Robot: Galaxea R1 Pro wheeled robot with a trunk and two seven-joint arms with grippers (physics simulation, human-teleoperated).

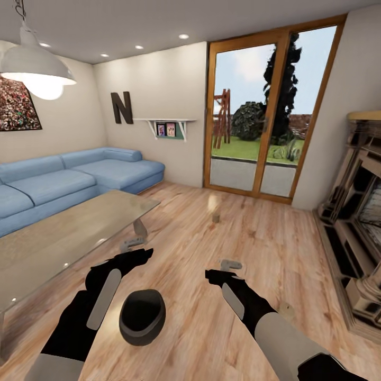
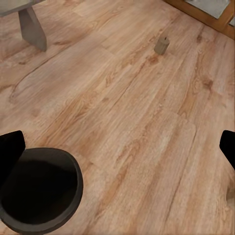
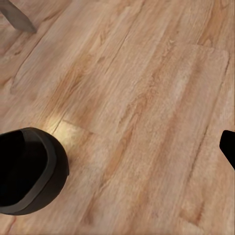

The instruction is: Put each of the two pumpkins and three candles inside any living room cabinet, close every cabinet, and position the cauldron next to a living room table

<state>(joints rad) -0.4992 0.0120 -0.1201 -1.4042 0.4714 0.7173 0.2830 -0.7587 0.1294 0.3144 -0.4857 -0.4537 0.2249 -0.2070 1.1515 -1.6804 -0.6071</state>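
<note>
The cauldron (image 1: 142, 316) sat on the wooden floor (image 1: 211, 328) between both arms — each pair of jaws spread, empty — beside the glass tabletop (image 1: 58, 238); one candle (image 1: 216, 217) stood farther off.

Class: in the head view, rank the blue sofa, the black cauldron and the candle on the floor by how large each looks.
1. Sofa, largest.
2. Cauldron, though it stands nearest the camera.
3. Candle, smallest, and farther away than the cauldron.
</note>
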